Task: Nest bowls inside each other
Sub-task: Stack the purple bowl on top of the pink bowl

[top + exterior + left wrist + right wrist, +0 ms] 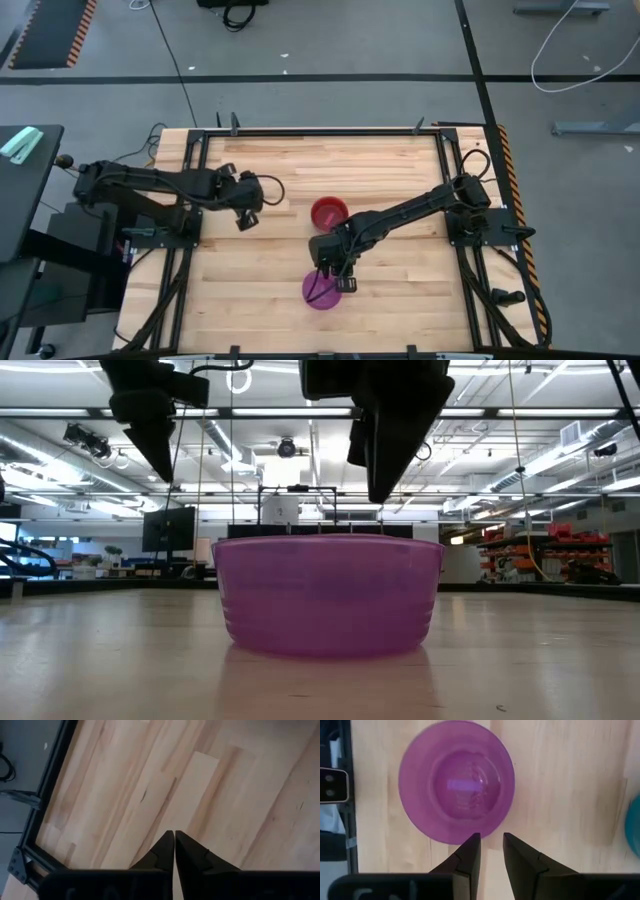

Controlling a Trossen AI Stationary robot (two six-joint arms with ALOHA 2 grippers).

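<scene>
We see the right gripper (338, 277) hanging just above the purple bowl (322, 290), which sits upright and empty near the middle of the table's front edge; its fingers (470, 855) are spread a little and hold nothing, lined up over the bowl's rim, which we judge suits either a rim pinch or a release just made. The red bowl (328, 212) stands near the table's centre, well apart from the purple one, so the two are not yet nested. A sliver of a blue bowl (634, 830) shows at the edge of the right wrist view. The left gripper (247, 212) waits over bare wood toward the table's left side, fingers (165, 851) pressed together and empty.
</scene>
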